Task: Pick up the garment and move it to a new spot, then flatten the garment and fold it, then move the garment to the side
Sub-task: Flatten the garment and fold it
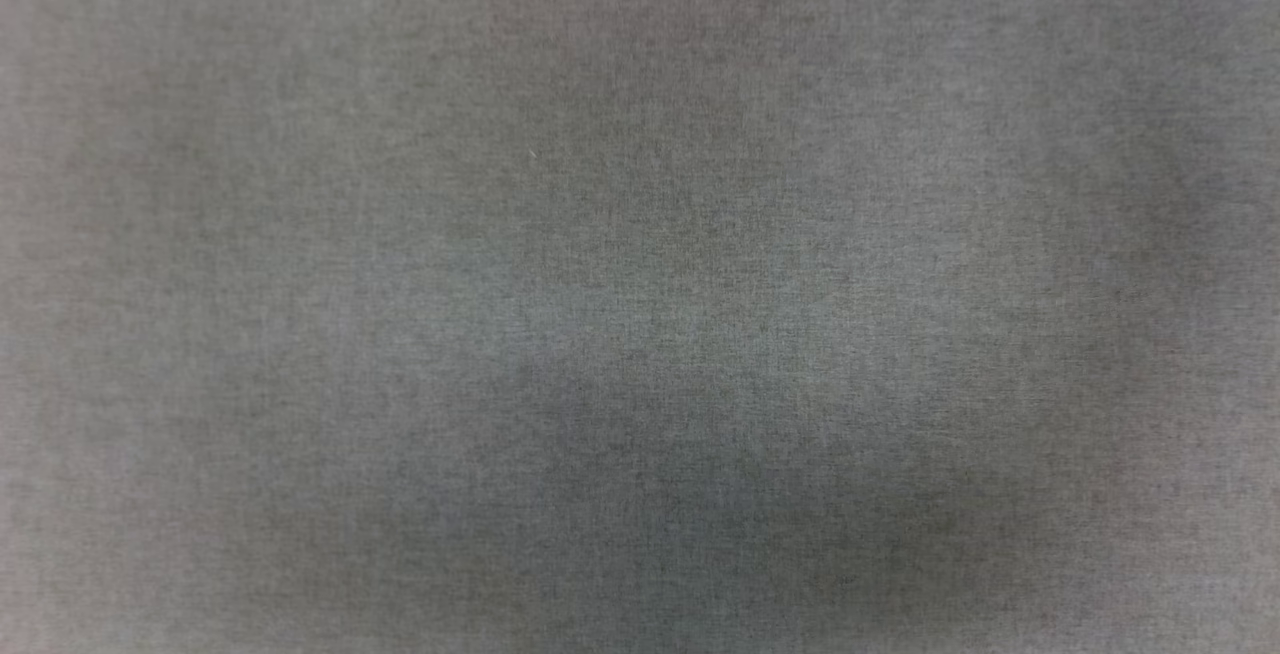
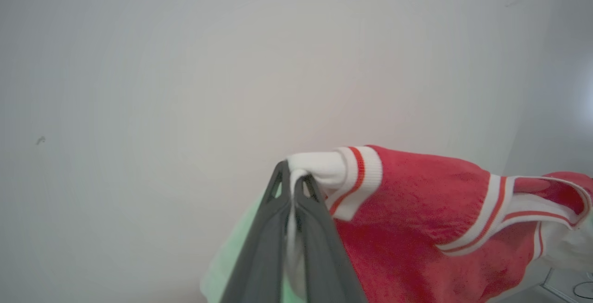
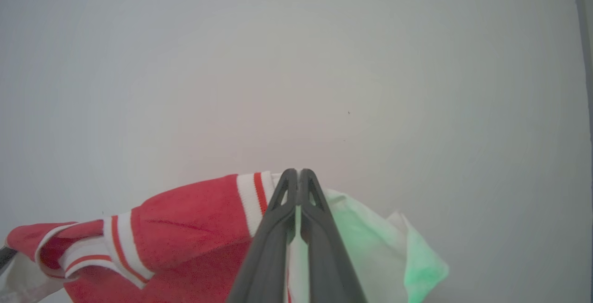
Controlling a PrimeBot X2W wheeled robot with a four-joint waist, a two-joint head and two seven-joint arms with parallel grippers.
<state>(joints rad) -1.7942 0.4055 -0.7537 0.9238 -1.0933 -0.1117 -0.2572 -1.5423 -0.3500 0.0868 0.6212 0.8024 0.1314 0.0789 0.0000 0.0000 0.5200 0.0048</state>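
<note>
The garment (image 2: 417,201) is a red jersey with white sleeves and red-and-white striped trim. In the left wrist view my left gripper (image 2: 293,175) is shut on the white sleeve fabric at one shoulder seam, and the red body stretches away to the right. My right gripper (image 3: 299,175) is shut on the garment (image 3: 194,229) at the other shoulder seam. There the red body runs off to the left and a pale, green-tinted sleeve (image 3: 380,238) hangs to the right. The letters and number are hidden.
Behind the garment in both wrist views is a plain pale surface (image 2: 185,85) with a few small marks. The head view gives a close, blurred grey woven surface (image 1: 640,294); I cannot tell what it is.
</note>
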